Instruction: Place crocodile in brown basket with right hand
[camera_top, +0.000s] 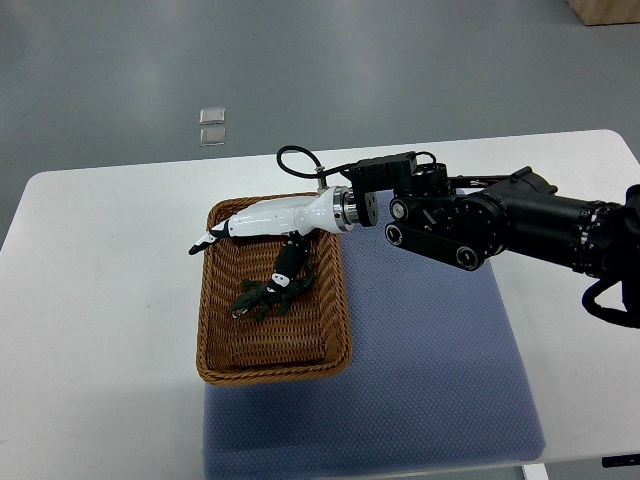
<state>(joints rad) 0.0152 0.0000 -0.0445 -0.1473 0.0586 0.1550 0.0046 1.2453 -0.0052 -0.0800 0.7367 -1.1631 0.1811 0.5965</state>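
Green crocodile (268, 294) — beneath right hand (264, 219)

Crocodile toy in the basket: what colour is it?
The crocodile is dark green; the top view shows it.

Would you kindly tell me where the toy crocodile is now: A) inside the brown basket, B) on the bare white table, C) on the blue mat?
A: the crocodile lies on the woven floor of the brown basket, directly under the right hand.
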